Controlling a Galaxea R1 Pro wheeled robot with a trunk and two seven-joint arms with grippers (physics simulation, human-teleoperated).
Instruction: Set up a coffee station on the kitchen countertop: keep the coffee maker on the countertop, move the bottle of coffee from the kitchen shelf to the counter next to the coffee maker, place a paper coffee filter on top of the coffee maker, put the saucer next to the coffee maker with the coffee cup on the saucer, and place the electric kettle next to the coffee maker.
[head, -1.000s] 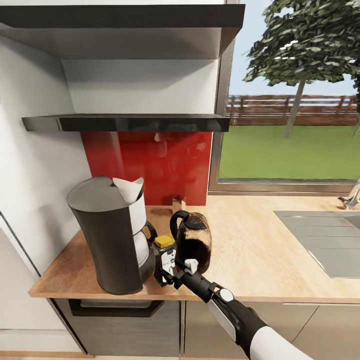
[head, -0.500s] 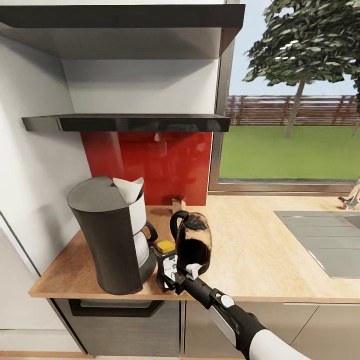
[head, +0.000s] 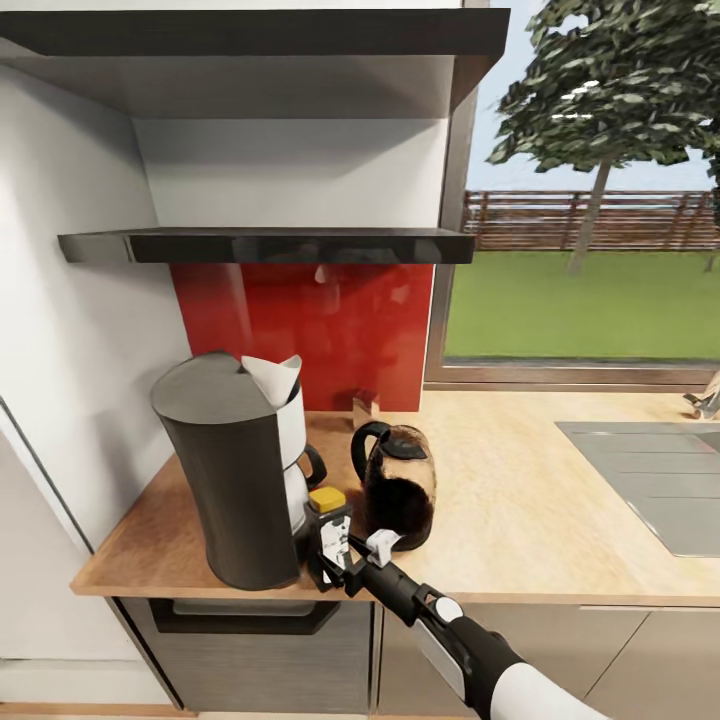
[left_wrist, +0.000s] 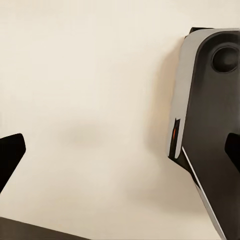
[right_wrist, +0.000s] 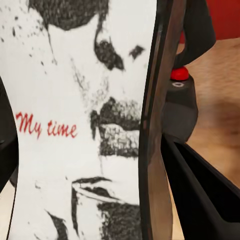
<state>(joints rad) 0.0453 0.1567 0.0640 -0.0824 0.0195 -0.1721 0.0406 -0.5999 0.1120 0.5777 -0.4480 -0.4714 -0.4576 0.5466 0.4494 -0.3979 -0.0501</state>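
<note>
right tool (head: 335, 562) clamped on the bottle of coffee (head: 328, 535), dark pinched glass with yellow-gold lid and white label reading "my time", base on or just above the tan wood-grain worktop (head: 520, 520), close to its front edge. coffee maker (head: 235, 470), matte dark grey and rounded, just beside the bottle, white paper filter cone (head: 275, 376) on top. glossy glass kettle (head: 398, 485) just beside the bottle on the other side. tight gap there; open worktop beyond the kettle. left tool (left_wrist: 120, 150) fingers wide apart, holding nothing.
</note>
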